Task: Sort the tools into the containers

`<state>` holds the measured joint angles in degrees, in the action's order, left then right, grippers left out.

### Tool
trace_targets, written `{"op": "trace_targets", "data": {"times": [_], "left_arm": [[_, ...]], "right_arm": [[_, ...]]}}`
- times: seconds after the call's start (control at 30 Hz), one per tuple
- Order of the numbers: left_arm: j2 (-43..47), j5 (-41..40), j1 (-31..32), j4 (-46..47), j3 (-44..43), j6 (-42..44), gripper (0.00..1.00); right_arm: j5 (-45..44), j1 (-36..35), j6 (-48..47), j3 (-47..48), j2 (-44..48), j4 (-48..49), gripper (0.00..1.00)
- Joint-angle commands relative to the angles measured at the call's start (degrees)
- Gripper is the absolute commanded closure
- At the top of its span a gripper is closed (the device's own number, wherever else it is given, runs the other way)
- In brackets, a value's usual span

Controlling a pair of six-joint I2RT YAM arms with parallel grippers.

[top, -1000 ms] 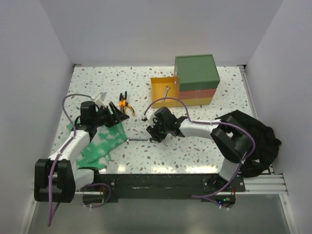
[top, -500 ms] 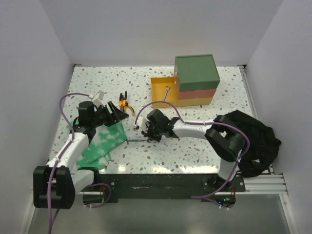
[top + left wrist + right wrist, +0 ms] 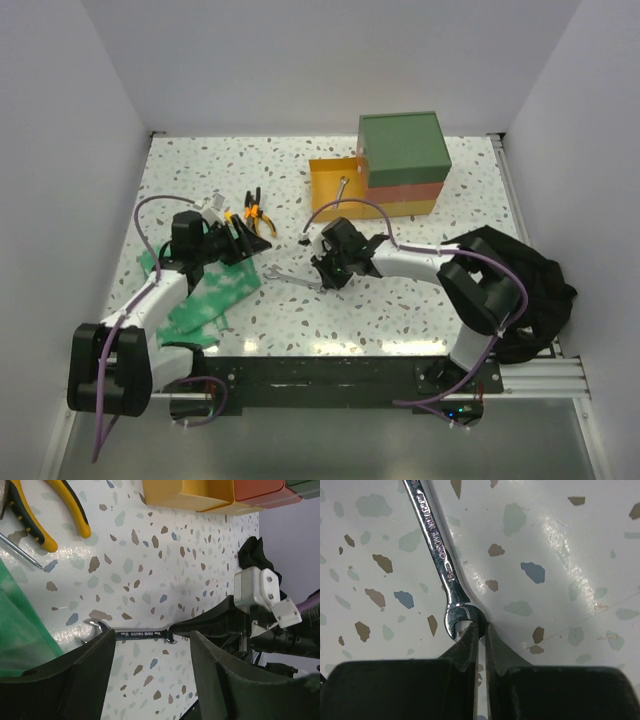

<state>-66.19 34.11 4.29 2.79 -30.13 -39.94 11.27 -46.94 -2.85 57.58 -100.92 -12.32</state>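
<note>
A thin silver wrench (image 3: pixel 295 280) lies flat on the speckled table; it also shows in the left wrist view (image 3: pixel 137 634) and the right wrist view (image 3: pixel 437 545). My right gripper (image 3: pixel 322 274) is low at the wrench's right end, its fingers (image 3: pixel 481 626) pinched on that end. My left gripper (image 3: pixel 240 243) is open and empty above the green-and-white cloth's (image 3: pixel 215 290) far edge, left of the wrench. Orange-and-black pliers (image 3: pixel 258 215) lie just beyond it (image 3: pixel 50 515). The drawer stack (image 3: pixel 403 165) stands at the back, with its yellow bottom drawer (image 3: pixel 335 185) pulled open.
A black cloth (image 3: pixel 530 290) is heaped at the right, beside the right arm's base. A thin silver rod (image 3: pixel 20 550) lies beside the pliers. White walls close in the table on three sides.
My right gripper went left, then came back right with the wrench, which now lies further right and turned. My left gripper shifted slightly right.
</note>
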Motion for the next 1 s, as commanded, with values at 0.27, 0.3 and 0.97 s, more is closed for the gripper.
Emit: {"op": "trace_targets", "data": {"times": [0.27, 0.3, 0.97], "left_arm": [[-6.0, -0.1, 6.1, 6.3, 0.6, -5.6, 0.34], [-6.6, -0.4, 6.3, 6.8, 0.7, -6.2, 0.34], [-29.8, -11.3, 13.8, 15.8, -6.3, -24.3, 0.58]], "right_arm": [[6.2, 7.4, 20.3, -3.6, 2.3, 0.4, 1.0], [6.5, 7.4, 20.5, -3.6, 2.1, 0.8, 1.0], [8.0, 7.4, 23.6, -4.7, 3.1, 4.1, 1.0]]}}
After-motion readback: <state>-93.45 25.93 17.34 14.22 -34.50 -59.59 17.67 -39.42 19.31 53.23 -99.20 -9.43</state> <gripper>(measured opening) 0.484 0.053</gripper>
